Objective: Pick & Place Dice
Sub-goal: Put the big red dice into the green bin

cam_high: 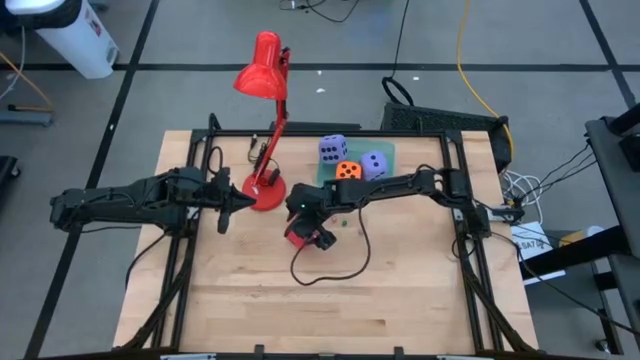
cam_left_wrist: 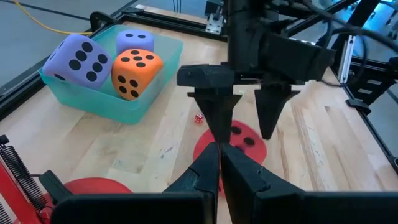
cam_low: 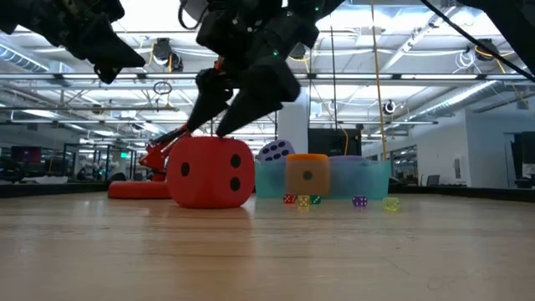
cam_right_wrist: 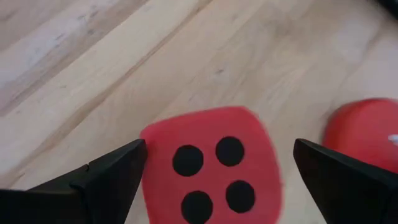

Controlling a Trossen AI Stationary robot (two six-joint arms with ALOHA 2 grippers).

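A red die [cam_right_wrist: 208,168] with dark pips rests on the wooden table [cam_high: 250,300], a four-pip face turned up toward my right wrist camera. Just above it, my right gripper [cam_right_wrist: 219,146] is open, its fingers slanting down on either side of the die without touching it. Two purple dice [cam_left_wrist: 81,59] [cam_left_wrist: 135,41] and an orange die [cam_left_wrist: 135,73] sit in a teal tray [cam_left_wrist: 134,109] at the table's far middle. Over the table's left half, my left gripper [cam_left_wrist: 219,155] hangs shut and empty near the lamp base [cam_high: 265,192].
A red desk lamp [cam_high: 262,70] stands left of the tray, its round base close to the red die. A few tiny coloured dice [cam_low: 301,200] lie on the table in front of the tray. A black cable [cam_high: 335,270] loops across the middle. The near half of the table is bare wood.
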